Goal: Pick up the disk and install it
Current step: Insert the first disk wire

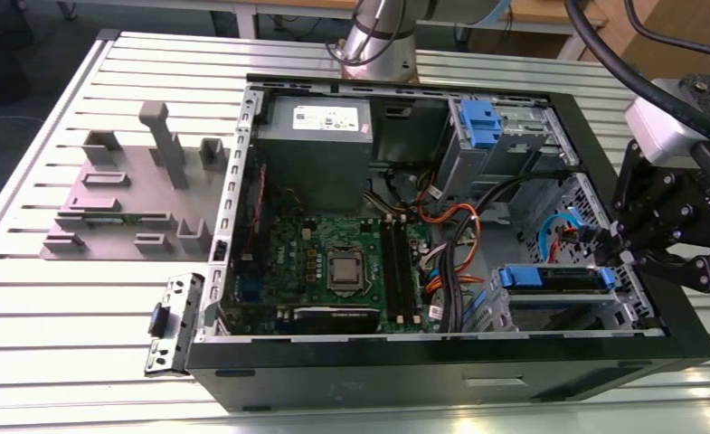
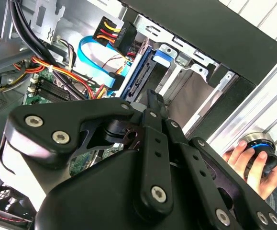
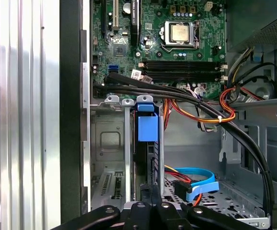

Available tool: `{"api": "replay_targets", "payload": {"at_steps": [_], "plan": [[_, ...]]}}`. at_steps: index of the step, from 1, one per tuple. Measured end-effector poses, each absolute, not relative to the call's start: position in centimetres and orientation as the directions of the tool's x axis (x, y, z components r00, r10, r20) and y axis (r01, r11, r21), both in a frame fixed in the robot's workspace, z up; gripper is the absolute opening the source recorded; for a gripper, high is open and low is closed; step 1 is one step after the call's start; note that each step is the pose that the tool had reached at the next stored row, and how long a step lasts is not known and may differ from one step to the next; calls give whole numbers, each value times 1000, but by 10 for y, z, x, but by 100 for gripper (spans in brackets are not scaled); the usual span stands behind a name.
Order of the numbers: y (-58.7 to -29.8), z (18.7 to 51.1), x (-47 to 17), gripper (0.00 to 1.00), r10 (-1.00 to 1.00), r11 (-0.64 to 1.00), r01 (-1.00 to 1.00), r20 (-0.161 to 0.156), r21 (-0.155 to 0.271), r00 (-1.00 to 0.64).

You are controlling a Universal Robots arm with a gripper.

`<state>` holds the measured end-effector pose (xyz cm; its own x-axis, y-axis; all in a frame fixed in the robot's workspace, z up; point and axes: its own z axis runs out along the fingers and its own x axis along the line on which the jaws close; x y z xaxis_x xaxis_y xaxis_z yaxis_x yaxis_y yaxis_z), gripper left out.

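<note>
So the open computer case (image 1: 451,362) lies on its side on a slatted metal table (image 1: 41,307), filling the middle and right of the exterior view. The gripper (image 1: 614,246) is at the right edge of that frame, hanging over the case's right wall, black linkage and all.

The disk (image 1: 556,278) sits in the drive cage at the lower right of the case in the exterior view, with its blue plastic bracket showing across the top. In the first wrist view the disk (image 3: 147,143) stands on edge in the cage slot near the bottom middle of the frame, blue tab up top, and the gripper (image 3: 150,191) fingers come in right at its lower end. They look closed down narrow on the disk's edge there, though the actual contact is hard to make out. In the second wrist view the disk (image 2: 138,79) is at the upper middle, and the gripper (image 2: 152,103) tip reaches right up against it.

Other stuff: the motherboard (image 1: 330,262) is in the middle of the case, a grey power supply (image 1: 316,136) at the upper part, and orange, yellow and black cables (image 3: 200,105) run across. A person's hand (image 2: 248,160) rests on a round knob at the lower right of the second wrist view.
</note>
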<state>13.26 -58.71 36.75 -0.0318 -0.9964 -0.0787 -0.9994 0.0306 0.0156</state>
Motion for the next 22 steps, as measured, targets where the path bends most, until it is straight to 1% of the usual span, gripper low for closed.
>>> {"api": "replay_targets", "payload": {"at_steps": [6, 7, 9, 10, 11, 12, 14, 15, 17, 19, 20, 22], "plan": [[-587, 368, 133, 10, -996, 31, -999, -79, 16, -32], [-587, 368, 133, 11, -996, 31, -999, -79, 16, -32], [-587, 368, 133, 23, -996, 31, -999, -79, 16, -32], [-587, 368, 133, 23, -996, 31, -999, -79, 16, -32], [-587, 368, 133, 29, -996, 31, -999, -79, 16, -32], [-587, 368, 133, 29, -996, 31, -999, -79, 16, -32], [-587, 368, 133, 41, -996, 31, -999, -79, 16, -32], [-587, 368, 133, 41, -996, 31, -999, -79, 16, -32], [-587, 368, 133, 52, -996, 31, -999, -79, 16, -32], [-587, 368, 133, 52, -996, 31, -999, -79, 16, -32], [-587, 368, 133, 59, -996, 31, -999, -79, 16, -32], [-587, 368, 133, 59, -996, 31, -999, -79, 16, -32]]}}
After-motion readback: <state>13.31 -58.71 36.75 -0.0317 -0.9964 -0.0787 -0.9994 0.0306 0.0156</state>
